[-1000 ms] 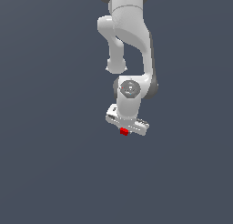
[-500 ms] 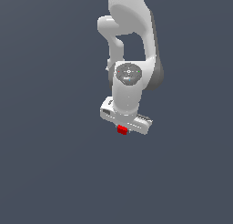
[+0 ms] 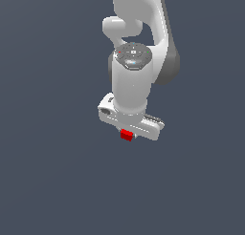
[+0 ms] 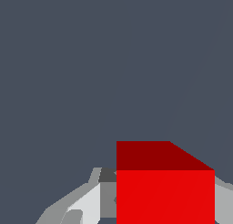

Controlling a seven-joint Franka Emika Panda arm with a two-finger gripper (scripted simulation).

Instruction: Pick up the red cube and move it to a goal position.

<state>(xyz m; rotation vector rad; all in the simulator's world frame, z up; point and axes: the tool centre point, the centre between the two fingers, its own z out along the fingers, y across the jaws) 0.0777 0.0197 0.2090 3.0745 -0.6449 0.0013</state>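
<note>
Arm closer to exterior camera than before; end effector clamped on red cube, fingers flanking it

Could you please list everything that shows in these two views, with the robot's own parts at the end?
red cube: one, bright red, plain matte faces, held between the gripper's fingers; in the exterior view only a small part of it peeks out below the white hand.
surface: one, flat dark grey-blue, filling the background of both views; no marker or other object shows on it.
gripper: one, white with grey fingers, pointing down and shut on the red cube, which is much narrower than the hand.
arm: one, white with dark grey joints, coming in from the top of the exterior view, round flange with small coloured marks facing the camera.
</note>
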